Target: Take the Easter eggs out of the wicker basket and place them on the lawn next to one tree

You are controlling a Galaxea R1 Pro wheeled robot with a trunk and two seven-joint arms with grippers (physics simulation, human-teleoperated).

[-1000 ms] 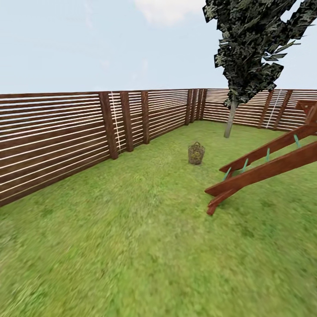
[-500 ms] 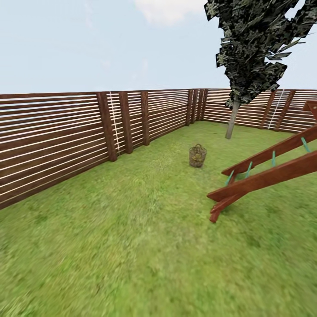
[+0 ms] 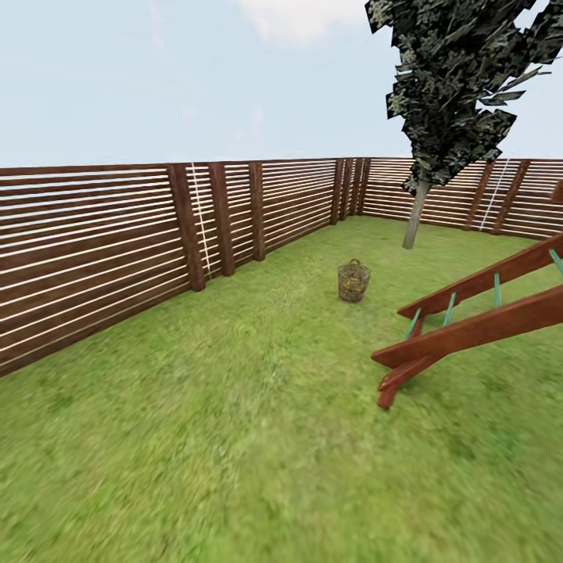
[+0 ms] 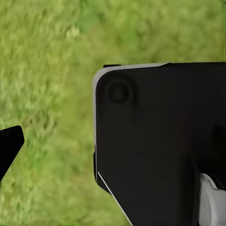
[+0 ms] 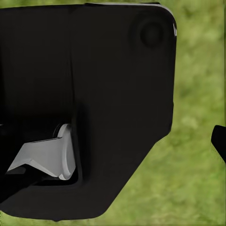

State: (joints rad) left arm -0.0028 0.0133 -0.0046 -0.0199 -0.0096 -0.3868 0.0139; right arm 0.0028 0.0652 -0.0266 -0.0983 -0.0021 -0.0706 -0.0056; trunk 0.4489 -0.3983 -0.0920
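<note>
Left wrist view has a black housing (image 4: 155, 141) across most of the picture, with blurred grass behind it and a dark tip (image 4: 9, 146) at one edge; whether the left gripper is clenched or released I cannot tell. Right wrist view is much the same: a black housing (image 5: 89, 103) with a pale grey part (image 5: 47, 157) set in it, grass beyond, a dark tip (image 5: 219, 141) at the edge, and I cannot tell the right gripper's state either.

Farther out, in the head view, the basket (image 3: 353, 281) stands upright on the lawn (image 3: 234, 438), its opening upward, well ahead of the robot. It is round, tan-brown, open-weave, and yellowish patches show through the weave, too small to make out as eggs. Beyond it, near the far fence (image 3: 102, 250), rises the tree (image 3: 414, 211), its pale trunk leaning slightly under dark speckled foliage. Right of the basket, a slanted brown wooden frame (image 3: 469, 320) with green rungs rests its low end on the grass. Open grass lies between the robot and the basket.
</note>
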